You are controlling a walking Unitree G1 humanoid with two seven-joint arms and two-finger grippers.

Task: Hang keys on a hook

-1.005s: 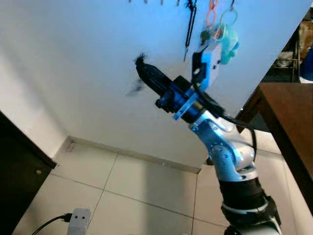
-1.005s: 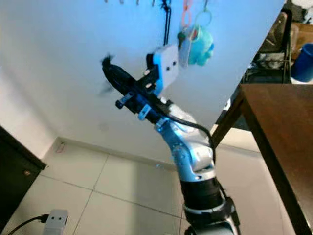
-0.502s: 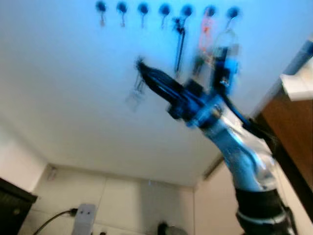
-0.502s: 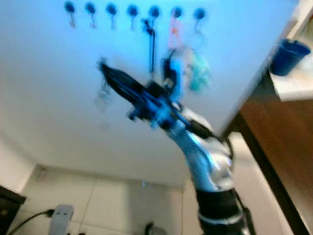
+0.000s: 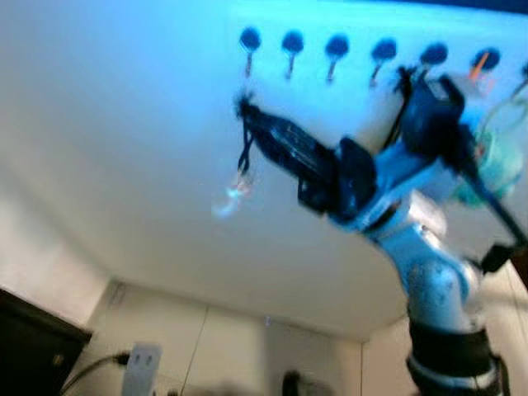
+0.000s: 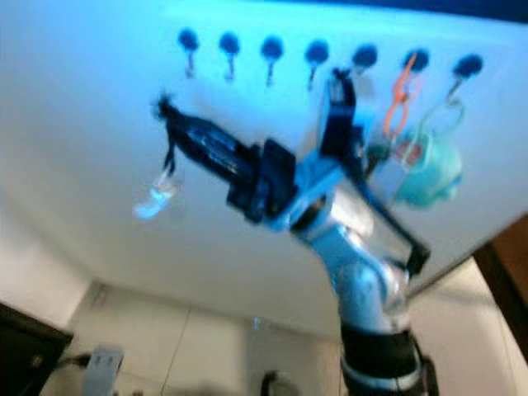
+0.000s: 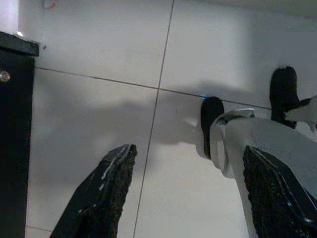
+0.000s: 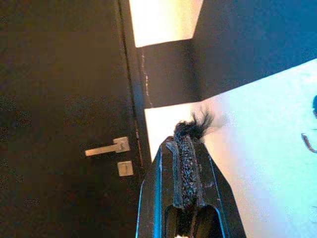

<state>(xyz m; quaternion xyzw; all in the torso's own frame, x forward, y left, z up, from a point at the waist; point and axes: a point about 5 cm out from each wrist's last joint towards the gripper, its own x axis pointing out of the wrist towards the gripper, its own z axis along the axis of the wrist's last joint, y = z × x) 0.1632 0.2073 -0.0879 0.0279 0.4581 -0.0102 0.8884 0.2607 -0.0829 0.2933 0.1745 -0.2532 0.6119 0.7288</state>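
**Me:** Keys (image 5: 239, 183) hang from a dark cord pinched at the tip of my right gripper (image 5: 245, 110). The fingers are pressed together on the cord, and the keys dangle below them, blurred, in front of the white wall (image 5: 124, 124).

**Partner:** Where is that against the hooks?

**Me:** The fingertips sit just under the leftmost hook (image 5: 249, 43) in the row of hooks (image 6: 313, 56). I cannot tell whether the cord touches it. Going right, the next hooks look bare, then a black strap (image 6: 340, 92), an orange clip (image 6: 398, 95) and a teal plush charm (image 6: 429, 173) hang from the far ones.

**Partner:** And the wrist cameras?

**Me:** The right wrist shows the two fingers (image 8: 184, 163) closed with a tuft of dark cord (image 8: 194, 125) sticking out, and a dark door with a lever handle (image 8: 106, 147) beyond. My left gripper (image 7: 185, 173) hangs down idle, fingers spread apart over the tiled floor (image 7: 99, 44). A black cabinet (image 5: 33, 351) and a white power plug (image 5: 140, 367) are low at the left.
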